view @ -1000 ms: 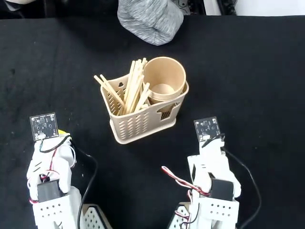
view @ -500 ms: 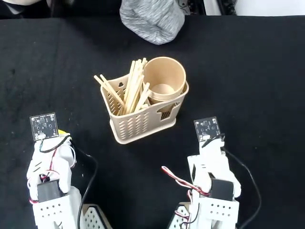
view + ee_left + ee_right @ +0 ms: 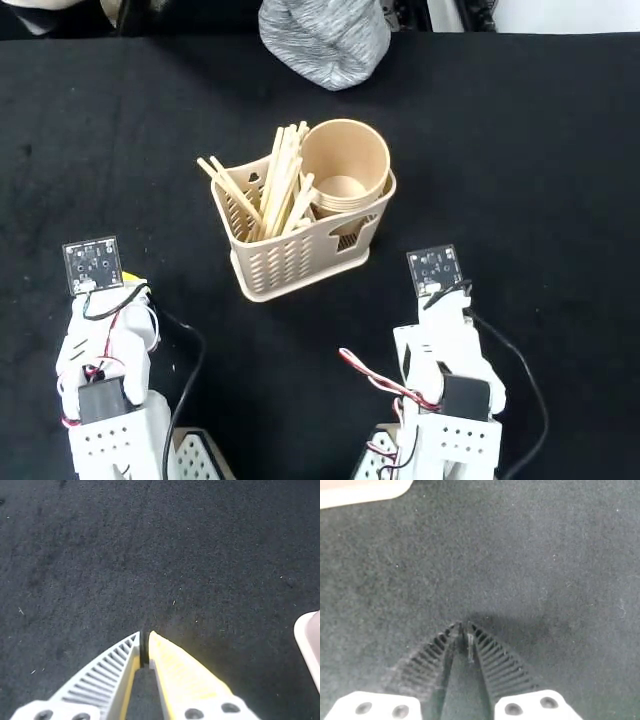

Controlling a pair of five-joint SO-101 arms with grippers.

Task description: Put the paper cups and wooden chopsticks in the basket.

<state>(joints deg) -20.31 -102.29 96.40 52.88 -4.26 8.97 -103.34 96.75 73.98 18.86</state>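
Observation:
A beige slotted basket (image 3: 296, 262) stands mid-table. Several wooden chopsticks (image 3: 272, 185) lean in its left compartment, and stacked paper cups (image 3: 344, 165) sit in its right one. My left arm (image 3: 100, 340) rests folded at the near left, and its gripper (image 3: 145, 636) is shut and empty over the black cloth. At the near right rests my right arm (image 3: 445, 345), with its gripper (image 3: 463, 627) shut on nothing, just above the cloth. A corner of the basket (image 3: 362, 490) shows ahead of the right gripper, and its edge (image 3: 309, 640) shows beside the left gripper.
A grey heathered cloth bundle (image 3: 322, 38) lies at the table's far edge behind the basket. Black cloth (image 3: 530, 150) covers the whole table, with open room on both sides of the basket.
The grey bundle at the far edge has shifted slightly to the right. Both arms and the basket have kept still.

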